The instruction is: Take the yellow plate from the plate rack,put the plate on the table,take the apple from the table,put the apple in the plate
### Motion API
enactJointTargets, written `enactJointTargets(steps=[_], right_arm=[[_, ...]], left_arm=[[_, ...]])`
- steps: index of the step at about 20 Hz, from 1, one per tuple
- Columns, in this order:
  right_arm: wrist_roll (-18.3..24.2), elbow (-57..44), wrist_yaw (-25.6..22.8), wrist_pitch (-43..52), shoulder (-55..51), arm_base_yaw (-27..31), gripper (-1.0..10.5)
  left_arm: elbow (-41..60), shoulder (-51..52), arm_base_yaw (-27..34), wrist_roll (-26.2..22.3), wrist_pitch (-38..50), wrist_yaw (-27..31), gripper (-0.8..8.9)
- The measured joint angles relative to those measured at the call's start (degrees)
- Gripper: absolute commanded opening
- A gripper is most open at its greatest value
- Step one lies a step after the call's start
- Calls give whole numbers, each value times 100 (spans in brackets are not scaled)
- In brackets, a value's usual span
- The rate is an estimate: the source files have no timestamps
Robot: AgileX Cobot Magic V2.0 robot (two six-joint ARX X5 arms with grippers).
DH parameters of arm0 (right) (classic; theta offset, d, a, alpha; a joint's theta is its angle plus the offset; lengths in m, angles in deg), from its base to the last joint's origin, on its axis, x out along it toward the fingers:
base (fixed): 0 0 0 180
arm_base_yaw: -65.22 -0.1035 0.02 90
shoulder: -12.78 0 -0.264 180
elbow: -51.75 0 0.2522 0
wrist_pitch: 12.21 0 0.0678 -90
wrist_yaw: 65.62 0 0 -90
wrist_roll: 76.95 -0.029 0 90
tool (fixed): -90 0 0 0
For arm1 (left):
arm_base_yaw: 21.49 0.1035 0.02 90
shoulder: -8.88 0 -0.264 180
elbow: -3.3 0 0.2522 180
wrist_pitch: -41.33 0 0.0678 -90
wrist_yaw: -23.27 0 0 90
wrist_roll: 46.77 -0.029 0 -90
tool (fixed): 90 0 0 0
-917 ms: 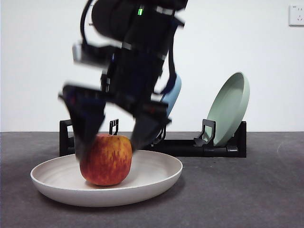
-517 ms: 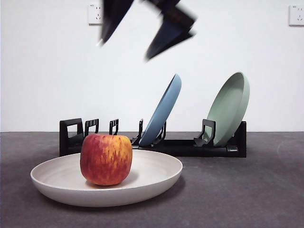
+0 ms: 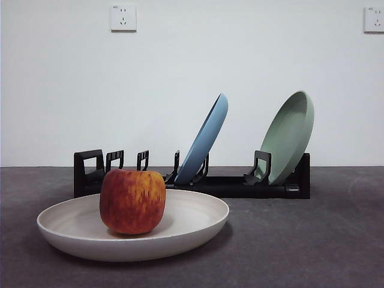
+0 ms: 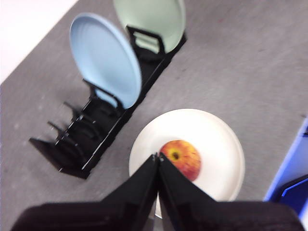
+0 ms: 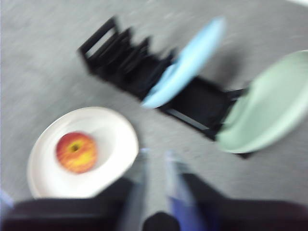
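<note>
Now the red apple with yellow-orange streaks [image 3: 132, 201] sits inside the large round cream plate with a raised rim [image 3: 198, 225], a little off the plate's middle, with nothing touching it. That plate lies flat on the dark grey matte surface [image 3: 312, 240], just in front of the long low black plastic plate rack [image 3: 231, 186]. In the rack a pale blue round plate [image 3: 207, 138] leans on edge near the middle, and a sage-green round plate [image 3: 291, 135] leans at the end farthest from the cream plate; the slots at the other end hold nothing.

Both arms are out of the front view. The left hand [image 4: 158, 161] hangs high above the cream plate, its two black jaws pressed together with no gap and nothing between them. The right hand [image 5: 155, 163] is also raised well above the surface, beside the plate and clear of the rack; its view is heavily blurred, but the two jaws appear slightly parted and hold nothing.
</note>
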Motion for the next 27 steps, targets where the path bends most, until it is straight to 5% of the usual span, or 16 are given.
enactJointTargets(steps=[6,13,18,27], right_arm=[[42,-605,9,479,-737,743,-16],[-452,-3112,11,2516,-1858,848,-16],[-870,-4686,13,3547,-2284,848,-15],[-1475,-4758,4,3429,-2135,850,3]], left_arm=[[332,-68,1176,142,1123,-87,-13],[2483,1429,2275,555,2621,-83,-13],[3672,2828,2472,1272,2789,-81,-13],[3635,2975,2472,1423,2570,-52,-2]])
